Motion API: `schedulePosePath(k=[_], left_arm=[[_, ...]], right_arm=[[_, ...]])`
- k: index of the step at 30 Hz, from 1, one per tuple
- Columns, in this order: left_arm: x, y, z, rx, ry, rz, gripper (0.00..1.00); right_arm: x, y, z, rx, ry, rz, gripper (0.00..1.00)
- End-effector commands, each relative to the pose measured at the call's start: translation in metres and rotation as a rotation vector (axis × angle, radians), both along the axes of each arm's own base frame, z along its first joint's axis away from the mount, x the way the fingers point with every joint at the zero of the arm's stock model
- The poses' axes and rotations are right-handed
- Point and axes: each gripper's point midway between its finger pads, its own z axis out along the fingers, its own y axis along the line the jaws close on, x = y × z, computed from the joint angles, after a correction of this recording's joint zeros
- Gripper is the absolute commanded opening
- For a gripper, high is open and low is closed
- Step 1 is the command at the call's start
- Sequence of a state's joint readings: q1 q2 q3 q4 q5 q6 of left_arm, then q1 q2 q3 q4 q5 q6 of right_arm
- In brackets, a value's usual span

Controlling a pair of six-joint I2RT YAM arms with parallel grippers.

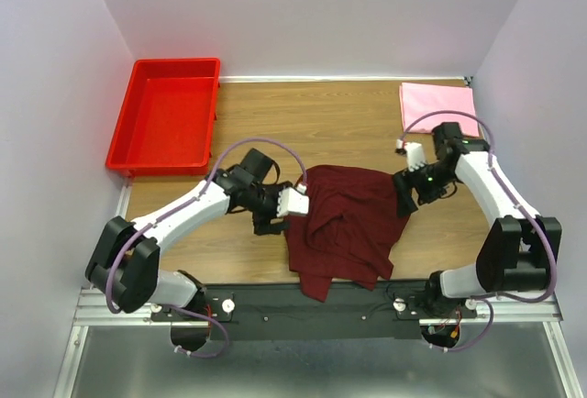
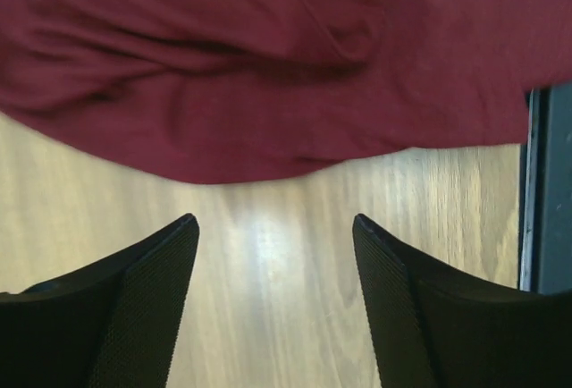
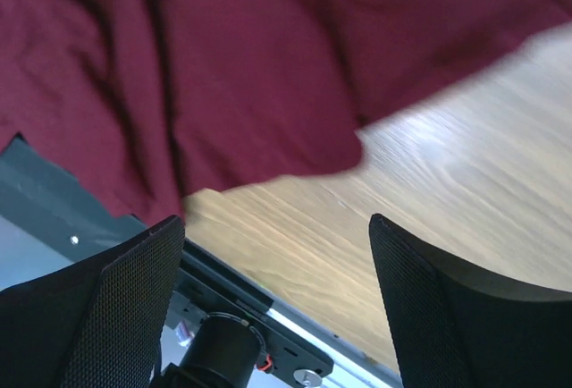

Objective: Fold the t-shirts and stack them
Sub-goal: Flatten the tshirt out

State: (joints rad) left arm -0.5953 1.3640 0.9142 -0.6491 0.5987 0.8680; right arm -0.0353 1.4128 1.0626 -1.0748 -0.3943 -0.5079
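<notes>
Where the wooden bench (image 1: 312, 123) meets the black base rail (image 1: 367, 299) at the bottom of the overhead view, you have the crumpled dark maroon cloth t-shirt (image 1: 353, 224), its lower hem spilling over that edge. Your left pincer (image 1: 295, 202) sits at the shirt's left margin and your right pincer (image 1: 404, 194) at its right margin. In both wrist views the fingers stand wide apart over bare wood, gripping nothing, with the cloth just past the tips. Farther back, the folded light pink t-shirt (image 1: 438, 106) lies flat in the upper right. The bright red plastic bin (image 1: 163, 167) sits in the upper left, well apart from both shirts.
</notes>
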Motion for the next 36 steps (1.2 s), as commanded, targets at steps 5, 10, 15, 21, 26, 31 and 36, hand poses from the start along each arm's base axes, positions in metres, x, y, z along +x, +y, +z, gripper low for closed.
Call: schedulePosePath(k=[5,10,15,21,26,31,36], left_arm=[[0.002,-0.001,-0.046,0.157,-0.111,-0.031,0.83],[0.007,-0.014,-0.05,0.132,-0.072,0.005,0.83],[0.0,-0.032,-0.047,0.078,0.037,0.011,0.84],[-0.017,-0.043,-0.04,0.039,0.128,-0.033,0.94],[-0.01,-0.048,-0.064,0.103,0.205,0.01,0.81],[0.008,-0.031,-0.086,0.224,0.2,0.09,0.17],[0.067,0.01,-0.062,0.27,0.04,0.183,0.0]], right_arm=[[0.013,0.009,-0.04,-0.114,0.083,0.021,0.85],[0.018,0.012,-0.063,-0.165,0.109,0.022,0.76],[0.023,0.01,-0.066,-0.189,0.104,0.013,0.56],[0.026,0.011,-0.063,-0.183,0.084,0.019,0.08],[0.035,0.011,-0.057,-0.187,0.051,0.014,0.0],[0.053,0.003,-0.038,-0.226,-0.048,-0.008,0.0],[0.081,-0.026,-0.015,-0.323,-0.171,-0.056,0.01]])
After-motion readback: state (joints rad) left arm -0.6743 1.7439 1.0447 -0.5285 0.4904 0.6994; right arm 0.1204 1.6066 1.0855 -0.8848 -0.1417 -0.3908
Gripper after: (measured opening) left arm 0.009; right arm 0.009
